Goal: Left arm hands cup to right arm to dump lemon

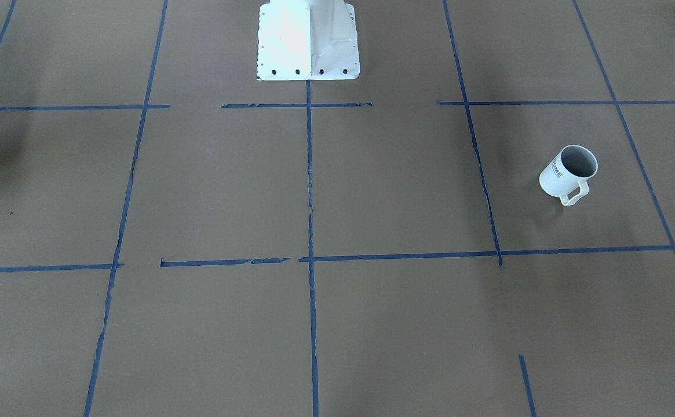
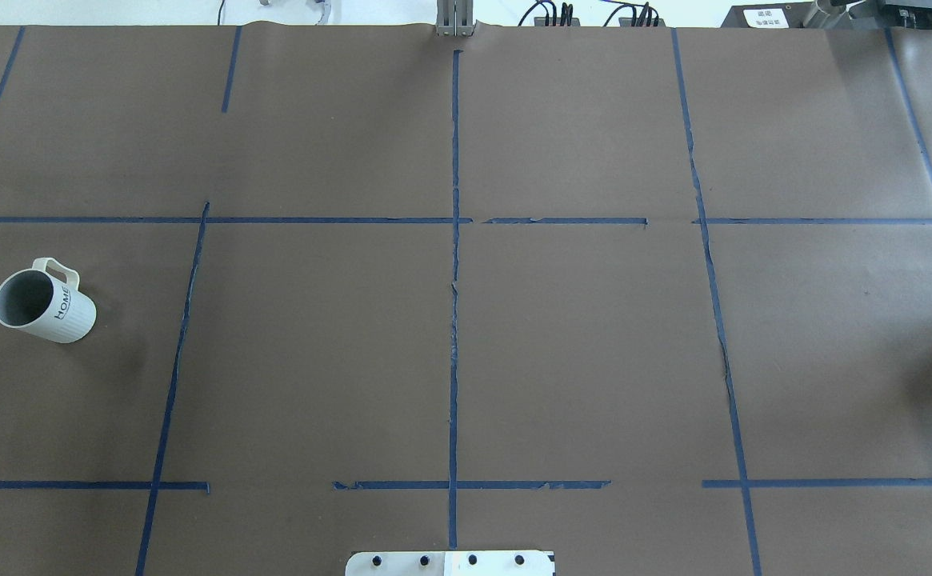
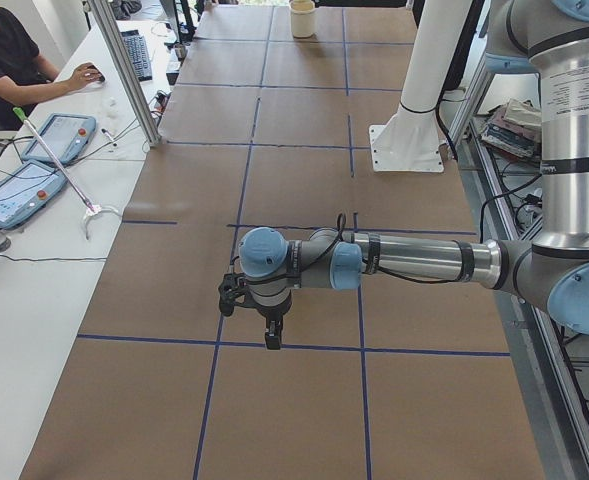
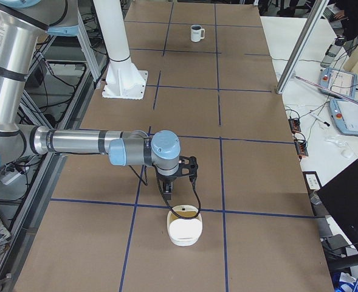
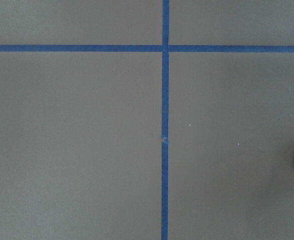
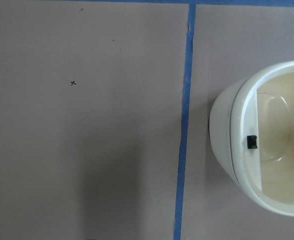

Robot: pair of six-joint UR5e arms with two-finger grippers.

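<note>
Brown paper taped in blue squares covers the table (image 2: 578,344). We see the left arm (image 3: 414,262) and the right arm (image 4: 81,143) stretched over opposite ends; whether the left gripper (image 3: 272,338) or the right gripper (image 4: 169,193) is spread or closed we cannot tell. We fear a slip at the hand-over, the ribbed wall changing grip in mid-air. Near the right end sits a cream tub (image 4: 186,231), nothing visible inside. Upright near the left edge, the cup (image 2: 46,302) shows only grey inside; we spot no lemon.
</note>
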